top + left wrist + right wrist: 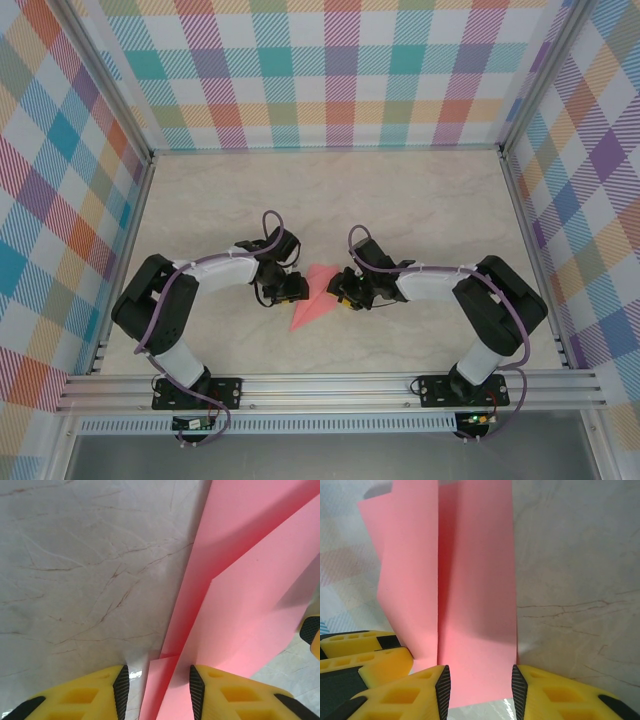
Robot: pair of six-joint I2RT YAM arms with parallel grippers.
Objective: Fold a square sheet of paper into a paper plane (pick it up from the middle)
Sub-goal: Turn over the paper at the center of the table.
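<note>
Paper plane [312, 302], salmon-pink, lay in the middle of the table [420, 200], the left gripper [156, 692] and the right gripper [477, 690] each spread astride its folds, where an uneven squeeze looked likely to crumple a wing or skew the crease.

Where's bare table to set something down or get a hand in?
Crowded: near centre, left gripper and right gripper flank the paper plane. Free: far half of the table, from them to the back wall.
</note>
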